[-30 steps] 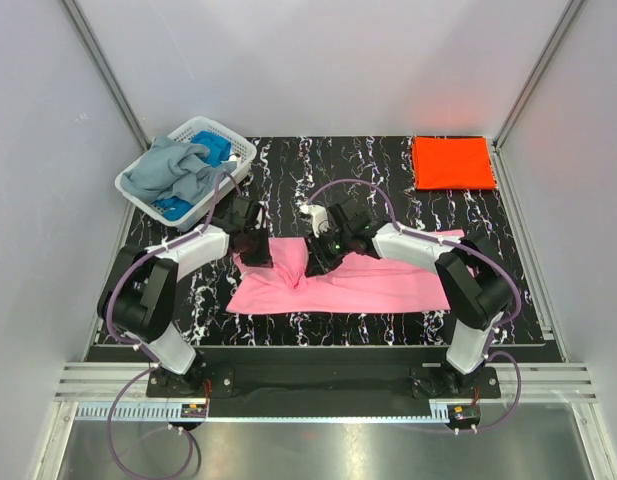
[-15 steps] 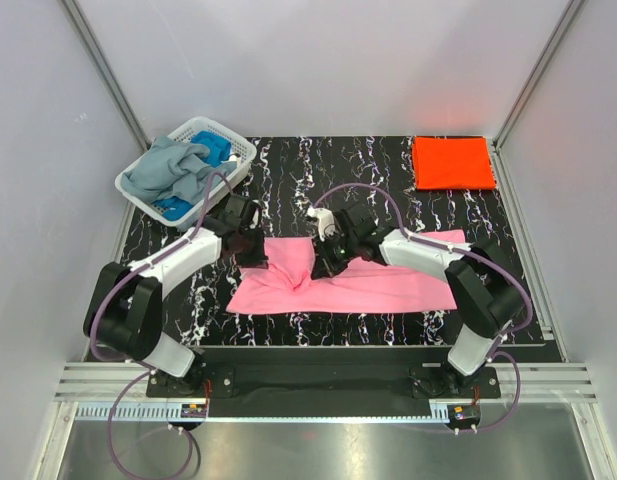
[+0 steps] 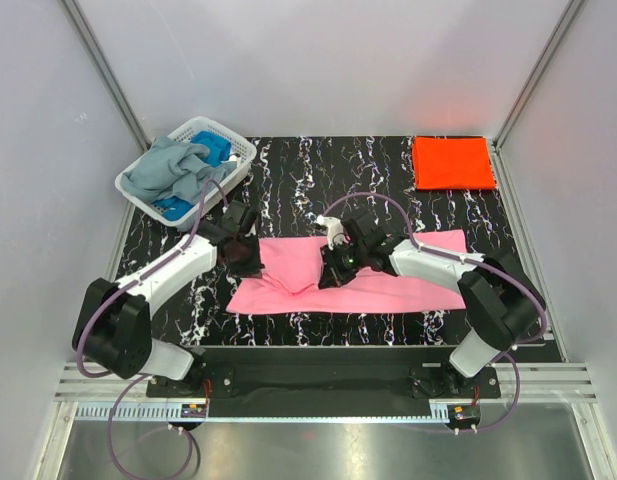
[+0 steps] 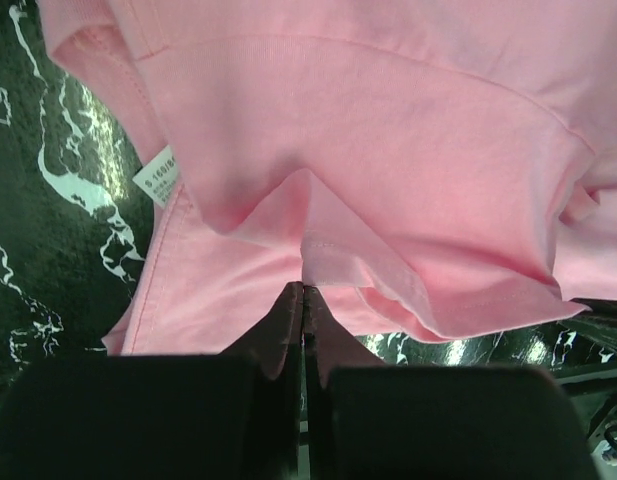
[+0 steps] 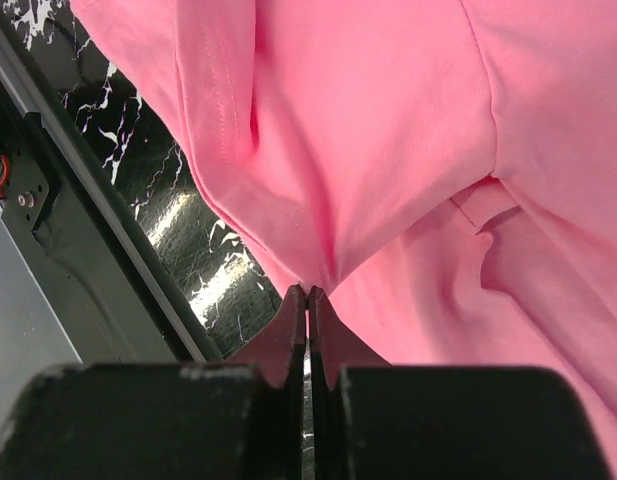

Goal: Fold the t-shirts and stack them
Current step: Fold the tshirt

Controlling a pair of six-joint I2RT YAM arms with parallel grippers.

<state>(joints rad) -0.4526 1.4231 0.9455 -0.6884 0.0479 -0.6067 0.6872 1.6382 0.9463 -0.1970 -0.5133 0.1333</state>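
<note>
Across the middle of the top view stretches the black, white-veined tabletop (image 3: 388,180), with pale walls around it. Along the lower part of it the pink t-shirt (image 3: 398,285) is spread as a wide band from left of centre to the right side. Its right part lies flat, while its left part is rumpled, with a raised ridge of cloth between the two arms.

At the upper left corner of the tabletop sits the white lattice basket (image 3: 240,152), set at an angle to the frame. A grey-blue t-shirt (image 3: 163,172) is heaped in it and spills over its rim. At the upper right corner the orange-red t-shirt (image 3: 452,162) lies folded into a neat rectangle, well apart from the pink one. A blue t-shirt (image 3: 216,150) shows in patches inside the basket, under the grey-blue one.

The left gripper (image 3: 248,262) is at the upper left edge of the pink t-shirt, and the right gripper (image 3: 330,274) is on the cloth just right of the ridge. In the left wrist view the fingers (image 4: 284,322) are pressed together with a hem of the pink cloth pinched at their tips. In the right wrist view the fingers (image 5: 288,328) are likewise closed tight on a fold of the pink cloth, which tapers down to the tips. A small white size label (image 4: 158,176) shows at a seam on the left of the left wrist view.
</note>
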